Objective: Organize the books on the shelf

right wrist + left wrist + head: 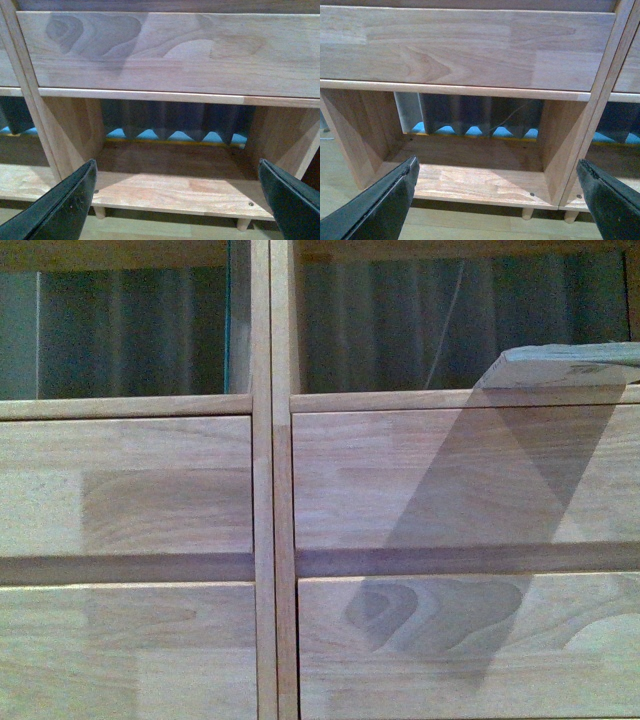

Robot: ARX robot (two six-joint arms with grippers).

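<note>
The light-wood shelf [262, 490] fills the front view, with drawer fronts below two open cubbies. One book [568, 364] lies flat in the upper right cubby, its pale edge sticking out over the front lip. A very slim teal-edged book [228, 320] stands upright against the centre divider in the upper left cubby. Neither gripper shows in the front view. My left gripper [497, 165] is open, holding nothing, facing a bare bottom cubby [470, 175]. In the same way, my right gripper [176, 165] is open and holds nothing in front of the neighbouring bottom cubby [175, 185].
The shelf has no back panel; a dark pleated curtain [175, 117] and a strip of blue [475, 131] show through the cubbies. Short round legs [527, 213] stand on a pale wooden floor [470, 225]. Drawer fronts [165, 50] hang just above both bottom cubbies.
</note>
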